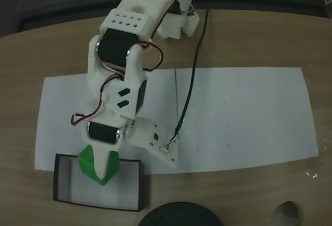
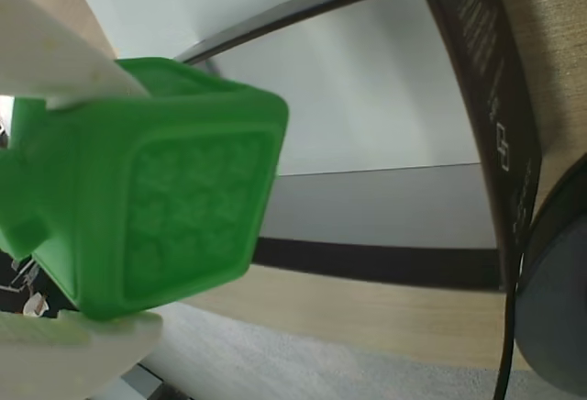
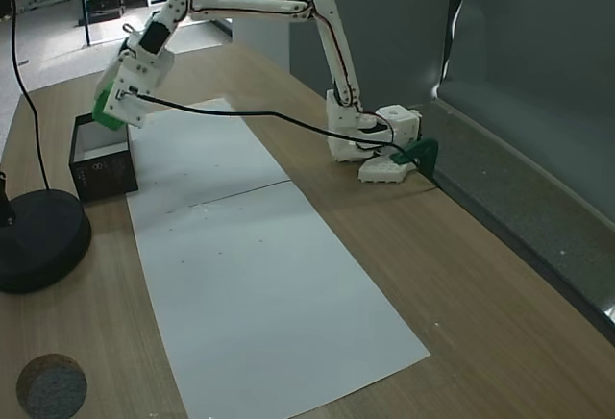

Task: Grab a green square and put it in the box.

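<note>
We have the green square point(image 2: 156, 189) clamped between the two white fingers point(image 2: 55, 42) of the gripper point(image 1: 99, 170), one finger across its top edge and the other under it in the wrist view. The cube fills the left of that view, its patterned face turned toward the camera. Beyond it lies the box point(image 2: 477, 79), pale floor and thin black walls, so we are hanging above the tray and not yet in it.

In a fixed view from above, the gripper tip and the green shape sit over the near-left part of the box point(image 1: 129, 205), just inside its upper wall. From the side, in a fixed view, the arm reaches far out and the gripper point(image 3: 109, 116) hovers at the box's point(image 3: 104, 174) far rim; how high the cube is above the floor is hard for us to judge from here.

To finish this step well, we would nudge a little further toward the middle of the tray so the cube clears the wall, lower until it is near the floor, then part the fingers slowly. Dropping from height risks a bounce over the low wall. We also keep clear of the dark round base point(image 3: 38, 241) standing just beside the box, and of the white paper sheet point(image 1: 244, 117) edge.
</note>
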`<state>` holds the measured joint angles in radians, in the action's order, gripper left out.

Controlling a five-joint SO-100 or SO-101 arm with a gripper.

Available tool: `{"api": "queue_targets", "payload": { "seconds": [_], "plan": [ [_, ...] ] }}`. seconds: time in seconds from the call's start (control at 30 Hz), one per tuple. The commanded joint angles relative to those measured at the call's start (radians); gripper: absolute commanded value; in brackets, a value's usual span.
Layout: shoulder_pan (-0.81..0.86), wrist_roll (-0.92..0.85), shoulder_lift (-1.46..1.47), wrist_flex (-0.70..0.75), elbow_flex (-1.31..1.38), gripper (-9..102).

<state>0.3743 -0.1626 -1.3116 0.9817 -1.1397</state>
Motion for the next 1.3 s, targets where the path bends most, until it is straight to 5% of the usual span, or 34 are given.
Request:
{"api": "queue_targets", "payload": {
  "seconds": [0.0,0.37,0.6,0.8,1.0,1.27],
  "plan": [
    [0.003,0.011,0.017,-0.06,0.072,9],
    [-0.003,0.012,0.08,-0.097,0.12,10],
    [0.005,0.071,0.041,-0.035,0.127,39],
    [-0.026,0.098,-0.126,0.17,0.199,27],
    [-0.058,0.101,-0.397,0.387,0.233,0],
    [-0.11,0.109,-0.788,0.727,0.219,0]
  ]
}}
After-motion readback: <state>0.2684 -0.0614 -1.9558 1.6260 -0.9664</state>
